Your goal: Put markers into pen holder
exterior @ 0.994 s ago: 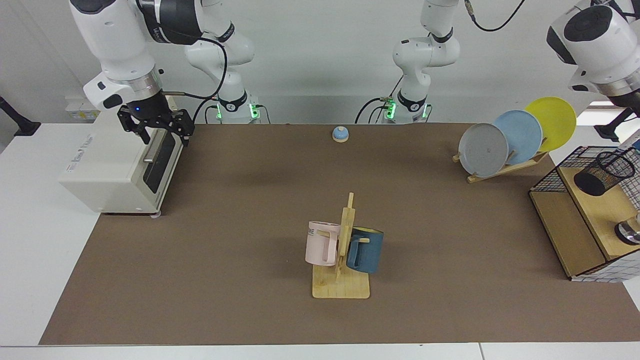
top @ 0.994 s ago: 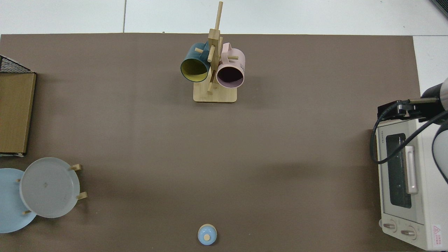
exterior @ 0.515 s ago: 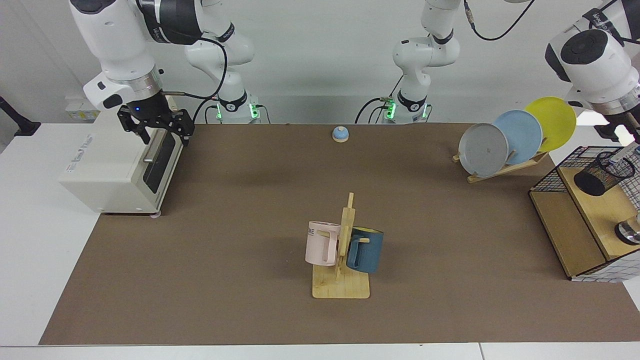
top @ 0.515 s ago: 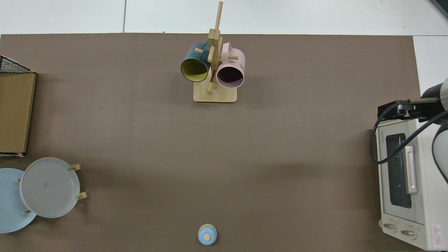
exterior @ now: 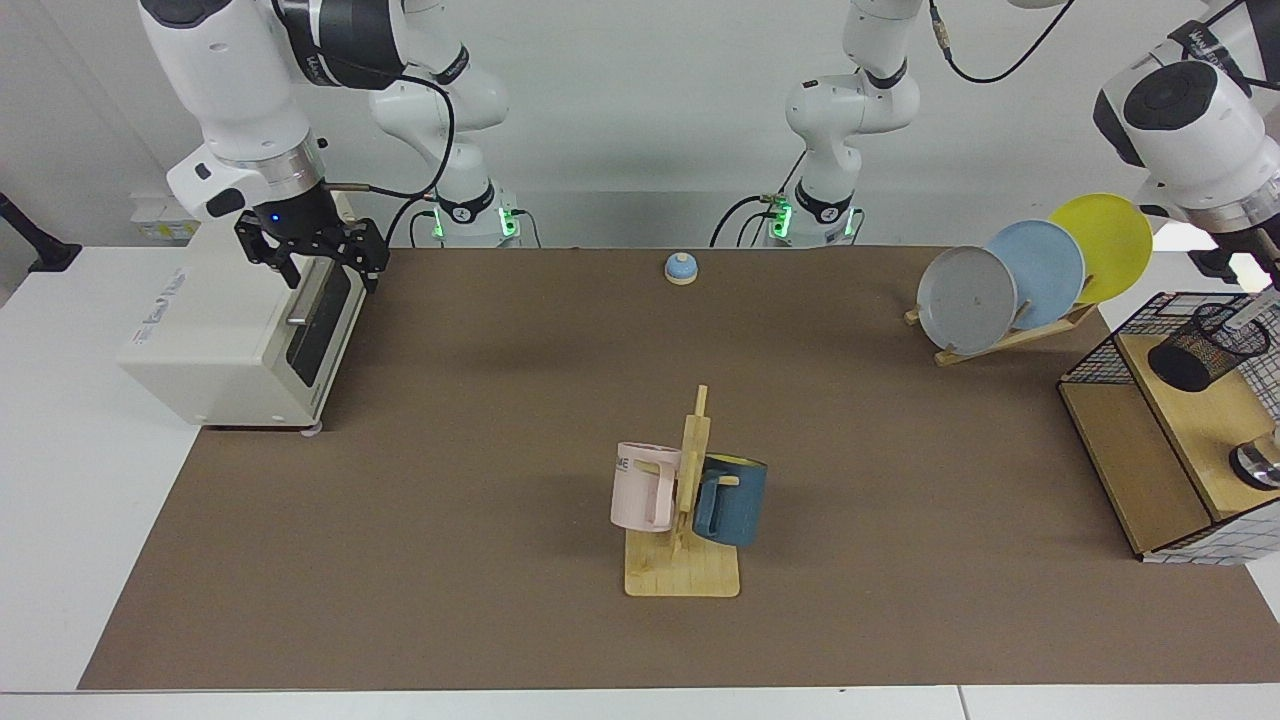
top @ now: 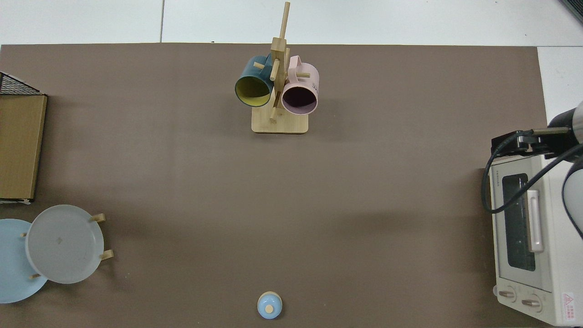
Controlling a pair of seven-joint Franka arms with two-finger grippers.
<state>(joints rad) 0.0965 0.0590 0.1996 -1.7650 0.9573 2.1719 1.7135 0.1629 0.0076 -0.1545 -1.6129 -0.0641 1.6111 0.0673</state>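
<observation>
Standing on the wooden shelf [exterior: 1200, 415] inside the wire basket frame [exterior: 1105, 345], the pen holder [exterior: 1205, 348] has the marker [exterior: 1252, 311] leaning in its mouth, the upper end toward the view's edge. Half a second ago the marker was higher above the rim; now it is lower, in the holder. The left gripper [exterior: 1250, 272] is just above the marker, mostly cut by the frame edge, so I cannot tell how its fingers are. The right gripper [exterior: 318, 258] waits over the toaster oven [exterior: 240, 330] with fingers spread, as before. The pink mug [exterior: 643, 486] and blue mug [exterior: 731, 499] hang on the mug tree [exterior: 688, 560].
</observation>
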